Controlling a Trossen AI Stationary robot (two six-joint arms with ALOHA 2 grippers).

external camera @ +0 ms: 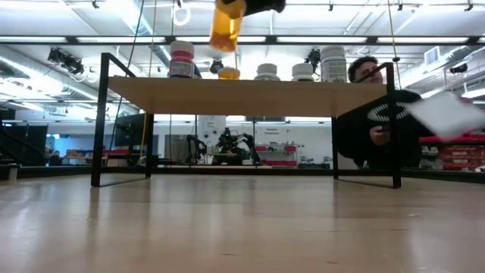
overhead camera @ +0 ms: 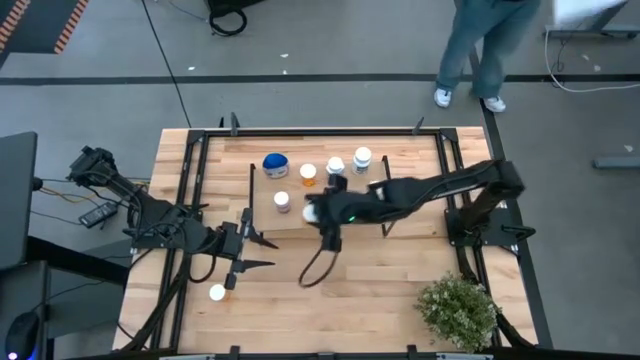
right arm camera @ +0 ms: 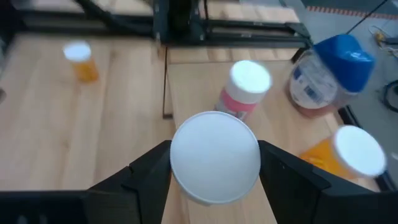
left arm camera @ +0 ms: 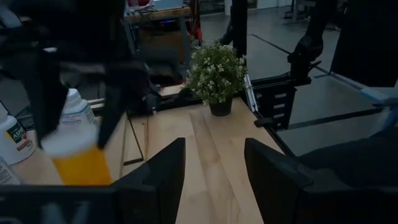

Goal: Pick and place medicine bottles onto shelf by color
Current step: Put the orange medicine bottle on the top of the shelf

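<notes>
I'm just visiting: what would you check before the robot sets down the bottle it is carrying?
1. Grip: ok. The right gripper is shut on the orange bottle, its white cap between the fingers.
2. Height: ok. In the low view the bottle hangs above the shelf.
3. Landing spot: cannot tell. The pink bottle and blue bottle stand close ahead; the bare board under the bottle is hidden.
4. Colour match: ok. Another orange bottle already stands on the shelf nearby.
5. Left gripper: ok. Open, off the shelf.
6. Leftover: not ok. One bottle waits on the table.
</notes>
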